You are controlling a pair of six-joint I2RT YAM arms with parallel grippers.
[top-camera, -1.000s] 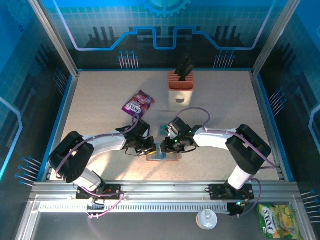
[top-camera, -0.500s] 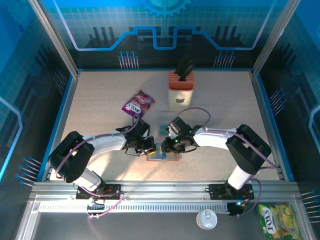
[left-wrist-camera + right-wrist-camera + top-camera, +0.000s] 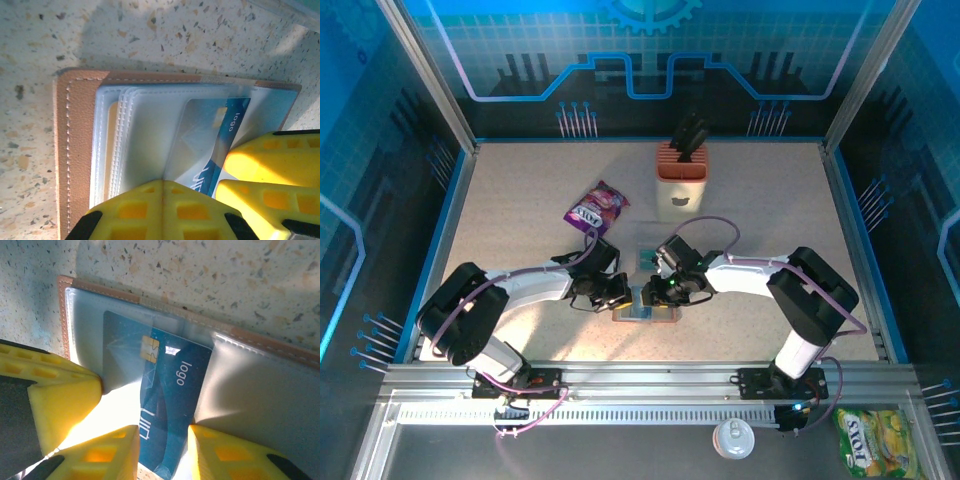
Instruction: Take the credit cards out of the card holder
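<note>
The card holder [image 3: 648,316] lies open and flat on the table [image 3: 520,200] near the front edge, long axis running left to right, between my two arms. The left gripper [image 3: 162,200] has its jaws together, resting on the holder's near edge. The right gripper [image 3: 162,440] has its jaws a little apart over a blue card [image 3: 170,385]. I cannot tell whether the pads press it. That card's long axis crosses the holder's, and its lower end sticks out towards the right gripper.

The right wrist view gives me the card's chip [image 3: 150,347]. The left wrist view gives the layered clear sleeves [image 3: 145,130] and the stitched brown spine. From above I see a teal card [image 3: 648,258] behind the grippers, a purple snack packet [image 3: 598,205] and a knife block [image 3: 682,172].
</note>
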